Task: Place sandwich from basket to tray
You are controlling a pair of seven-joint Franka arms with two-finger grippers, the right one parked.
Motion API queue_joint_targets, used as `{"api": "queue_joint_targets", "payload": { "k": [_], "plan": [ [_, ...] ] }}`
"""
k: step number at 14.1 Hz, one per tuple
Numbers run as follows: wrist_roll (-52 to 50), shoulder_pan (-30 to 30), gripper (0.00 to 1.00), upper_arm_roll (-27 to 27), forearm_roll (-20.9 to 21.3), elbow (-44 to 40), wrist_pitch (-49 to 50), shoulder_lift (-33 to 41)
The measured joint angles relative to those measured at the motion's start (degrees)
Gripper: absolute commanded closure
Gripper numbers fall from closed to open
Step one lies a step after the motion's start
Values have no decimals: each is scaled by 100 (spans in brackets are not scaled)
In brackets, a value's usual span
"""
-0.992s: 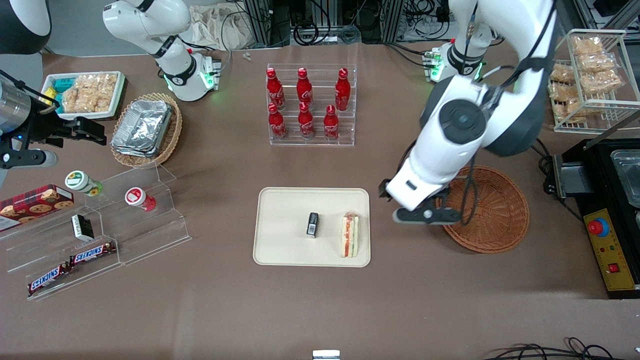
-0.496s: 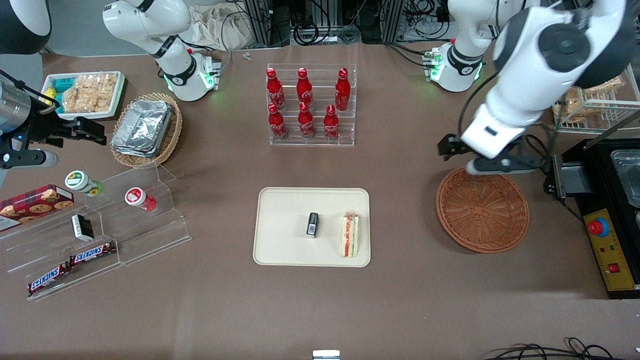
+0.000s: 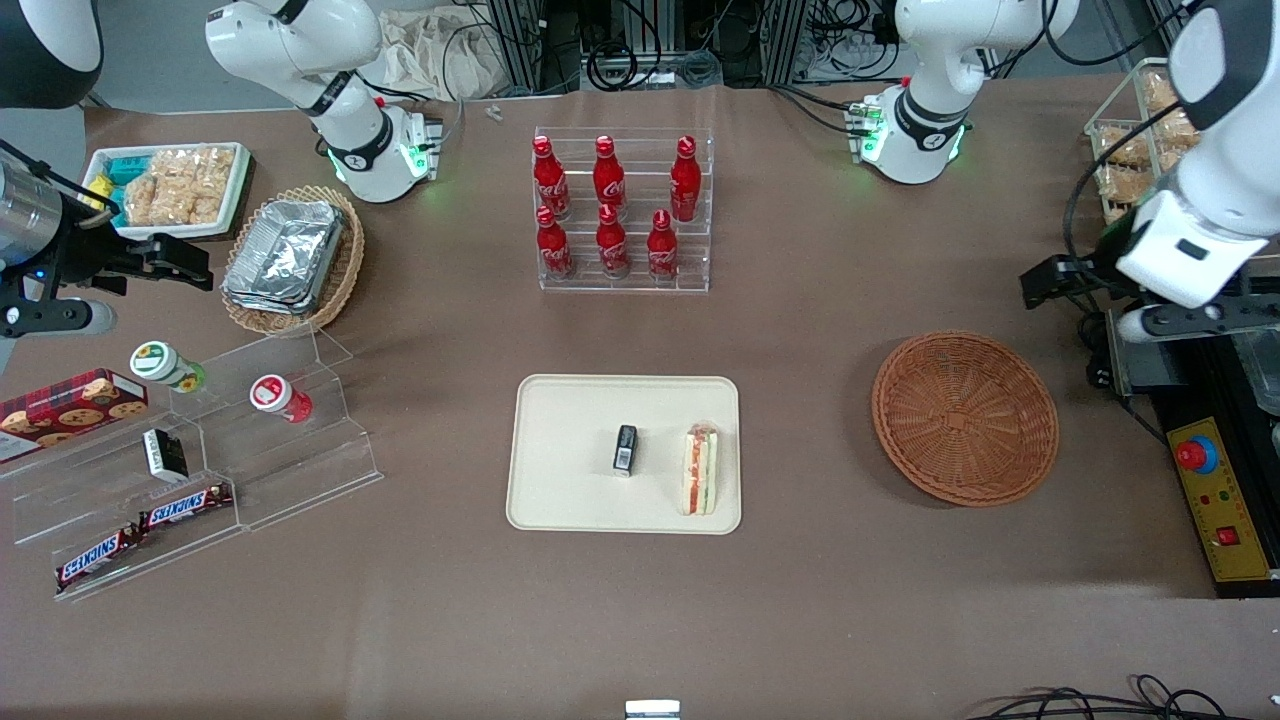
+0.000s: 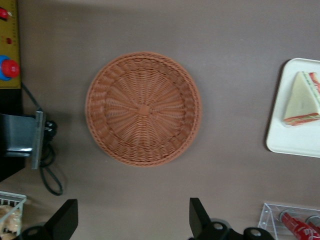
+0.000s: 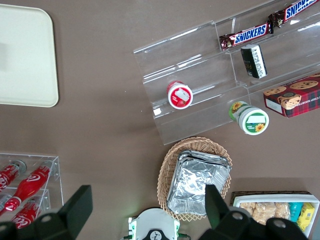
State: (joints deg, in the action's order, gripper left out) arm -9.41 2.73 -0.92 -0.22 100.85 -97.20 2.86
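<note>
The sandwich (image 3: 700, 470) lies on the cream tray (image 3: 560, 480), close to the rim that faces the basket, with its red and green filling showing. The round reddish-brown basket (image 3: 965, 418) holds nothing. My left gripper (image 3: 1190, 318) hangs high toward the working arm's end of the table, farther from the front camera than the basket and apart from it. The left wrist view looks down on the basket (image 4: 143, 108), the sandwich (image 4: 302, 100) and the tray's edge (image 4: 295, 142). There the gripper (image 4: 132, 222) is open, with only bare table between its fingers (image 4: 197, 217).
A small black object (image 3: 625, 448) lies mid-tray. A rack of red bottles (image 3: 622, 210) stands farther back. A black appliance with a red button (image 3: 1198, 455) and a wire snack rack (image 3: 1170, 130) flank the gripper. Acrylic shelves (image 3: 200, 440) sit toward the parked arm's end.
The gripper rose from beside the tray, passed over the basket and swung out toward the working arm's end of the table. The sandwich stayed on the tray.
</note>
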Motion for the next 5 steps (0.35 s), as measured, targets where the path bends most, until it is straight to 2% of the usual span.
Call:
{"api": "queue_joint_targets", "payload": {
  "k": [5],
  "plan": [
    [60, -55, 0, -80, 296, -352, 2, -292]
  ]
}}
